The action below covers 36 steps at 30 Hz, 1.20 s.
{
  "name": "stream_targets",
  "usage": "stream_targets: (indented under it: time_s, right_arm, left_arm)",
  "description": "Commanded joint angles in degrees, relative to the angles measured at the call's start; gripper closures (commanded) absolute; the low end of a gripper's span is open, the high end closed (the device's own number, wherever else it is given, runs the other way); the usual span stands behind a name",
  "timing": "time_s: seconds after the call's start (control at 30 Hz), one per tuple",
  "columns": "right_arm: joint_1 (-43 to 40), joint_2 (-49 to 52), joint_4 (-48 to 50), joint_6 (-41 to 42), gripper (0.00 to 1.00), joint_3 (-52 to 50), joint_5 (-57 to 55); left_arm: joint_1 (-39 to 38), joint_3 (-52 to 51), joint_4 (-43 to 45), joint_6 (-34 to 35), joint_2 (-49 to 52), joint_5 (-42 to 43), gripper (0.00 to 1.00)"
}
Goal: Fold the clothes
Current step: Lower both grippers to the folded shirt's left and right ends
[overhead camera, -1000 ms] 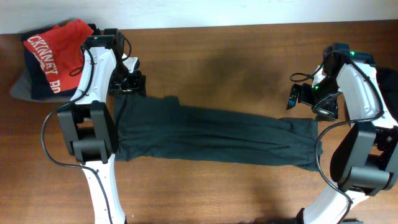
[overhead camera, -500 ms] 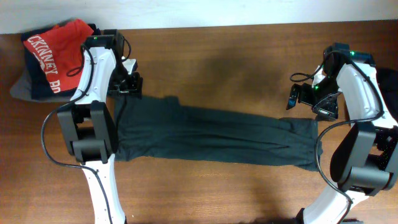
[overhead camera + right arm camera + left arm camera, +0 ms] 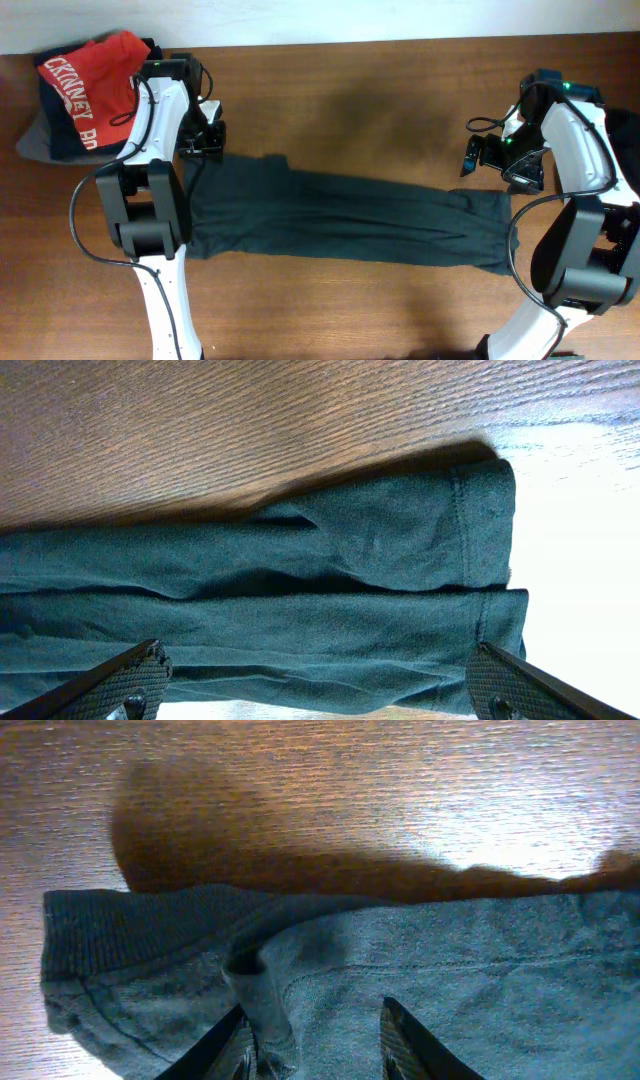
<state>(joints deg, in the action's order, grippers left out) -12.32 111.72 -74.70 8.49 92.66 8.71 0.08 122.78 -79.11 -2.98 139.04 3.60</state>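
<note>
A dark grey-green T-shirt (image 3: pixel 340 215) lies folded into a long band across the table. My left gripper (image 3: pixel 203 140) is down at the band's back left corner. In the left wrist view its fingers (image 3: pixel 315 1040) straddle a raised ridge of the cloth (image 3: pixel 480 980) by the ribbed edge. They stand partly apart, with the ridge against the left finger. My right gripper (image 3: pixel 482 155) hovers wide open behind the band's right end. In the right wrist view the hem end of the shirt (image 3: pixel 300 560) lies between and beyond its fingers (image 3: pixel 320 685), and they hold nothing.
A pile sits at the table's back left corner: a red shirt with white lettering (image 3: pixel 95 85) on top of dark garments (image 3: pixel 55 125). The table's far edge runs just behind both arms. Bare wood (image 3: pixel 380 110) stretches behind the band.
My left gripper's jaws have narrowed around the cloth ridge and it has shifted slightly toward the table's near edge. The right arm and the shirt have not moved.
</note>
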Motion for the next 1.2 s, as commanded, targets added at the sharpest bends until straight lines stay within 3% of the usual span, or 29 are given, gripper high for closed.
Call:
stream_targets:
  time_s: [0.0, 0.1, 0.2, 1.17]
  right_arm:
    - [0.31, 0.09, -0.04, -0.76, 0.01, -0.59, 0.09]
    - [0.31, 0.09, -0.04, -0.74, 0.01, -0.59, 0.09]
    - [0.31, 0.09, -0.04, -0.74, 0.01, -0.59, 0.09]
    - [0.31, -1.92, -6.75, -0.74, 0.01, -0.57, 6.16]
  left_arm:
    - [0.35, 0.02, -0.2, -0.04, 0.68, -0.42, 0.66]
    - [0.35, 0.04, -0.07, -0.04, 0.68, -0.42, 0.77]
    - [0.35, 0.04, -0.02, -0.04, 0.66, -0.42, 0.99]
    - [0.33, 4.5, -17.64, -0.04, -6.32, 0.63, 0.99]
